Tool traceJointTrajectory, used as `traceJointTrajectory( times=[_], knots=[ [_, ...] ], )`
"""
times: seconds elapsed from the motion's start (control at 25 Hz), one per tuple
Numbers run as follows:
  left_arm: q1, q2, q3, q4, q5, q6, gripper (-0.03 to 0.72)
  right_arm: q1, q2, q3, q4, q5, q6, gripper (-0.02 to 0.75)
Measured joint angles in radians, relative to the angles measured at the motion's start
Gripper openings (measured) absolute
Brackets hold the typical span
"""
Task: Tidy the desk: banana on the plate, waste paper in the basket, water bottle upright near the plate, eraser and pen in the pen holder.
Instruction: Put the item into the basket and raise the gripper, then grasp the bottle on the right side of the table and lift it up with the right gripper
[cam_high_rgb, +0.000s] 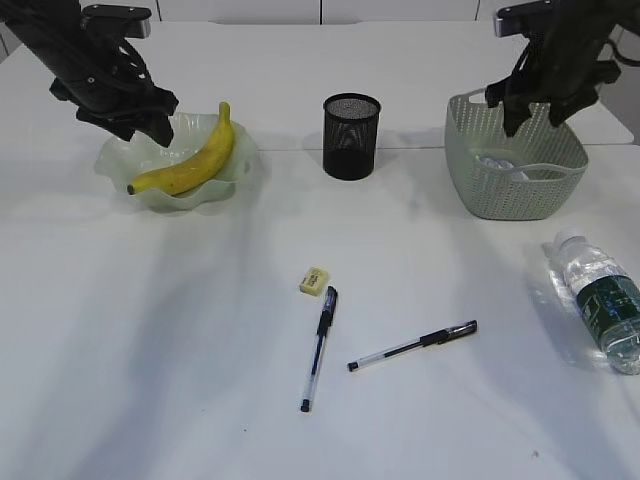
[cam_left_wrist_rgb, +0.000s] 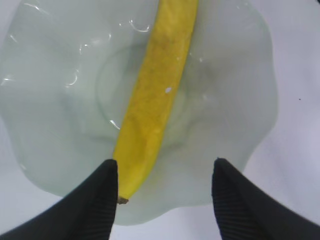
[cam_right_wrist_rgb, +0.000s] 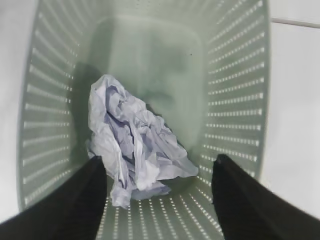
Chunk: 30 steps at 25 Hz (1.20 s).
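With both grippers empty and spread, the right gripper (cam_right_wrist_rgb: 160, 200) should lift straight off the basket (cam_high_rgb: 470, 185), leaving the waste paper (cam_right_wrist_rgb: 132, 145) at lower left.

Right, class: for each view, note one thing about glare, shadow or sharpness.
Exterior view: sharp, with soft arm shadows on the desk. Left wrist view: glare streaks on the plate, whose rim looks soft. Right wrist view: the waste paper shadows the basket floor.

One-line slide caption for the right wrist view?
Open right gripper above crumpled white waste paper lying inside the grey-green woven-pattern plastic basket.
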Motion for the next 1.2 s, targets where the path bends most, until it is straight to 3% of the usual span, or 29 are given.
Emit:
traceJointTrajectory(
  times=[0.24,0.56,1.2],
  knots=[
    [0.000,0.000,0.000,-0.002,0.012,0.000,0.420,0.000,-0.046,-0.101,-0.006,0.084,0.060,0.497],
    [0.000,0.000,0.000,-0.004,0.042,0.000,0.420,0.000,-0.141,-0.100,-0.012,0.096,0.070,0.498],
    [0.000,0.000,0.000,-0.004,0.087,0.000,0.420,0.000,-0.366,0.254,-0.009,0.098,0.071,0.498]
  ],
)
